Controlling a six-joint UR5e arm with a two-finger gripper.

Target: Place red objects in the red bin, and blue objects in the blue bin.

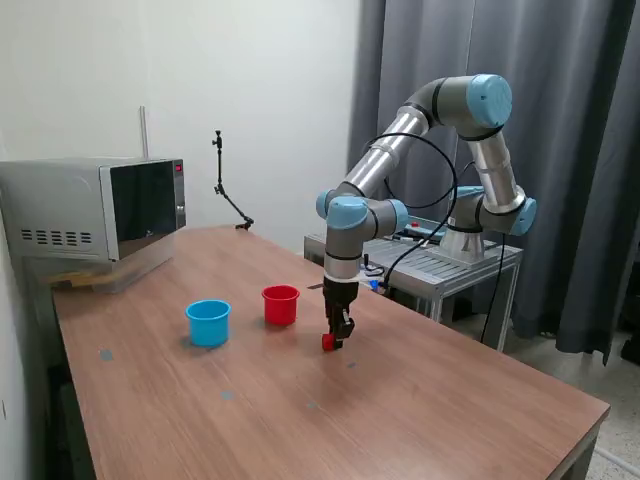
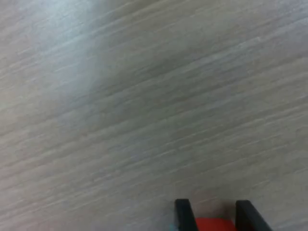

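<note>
No legible text, label, brand or number anywhere in either view. Small red glow on the microwave [image 1: 92,212] control panel, too small to read as digits. Nothing printed on the red cup [image 1: 281,304] or the light blue cup [image 1: 208,322]. No markings made out on the arm [image 1: 400,140]. Wrist view blurred: wood grain of the table [image 2: 144,106], black fingertips and a red object between them, no writing

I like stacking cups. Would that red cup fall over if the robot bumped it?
The red cup probably slides or tips easily: it looks like thin, light plastic and seems empty. It stands upright on the smooth wooden table, which likely favours sliding. On its side, its round shape could roll.
</note>
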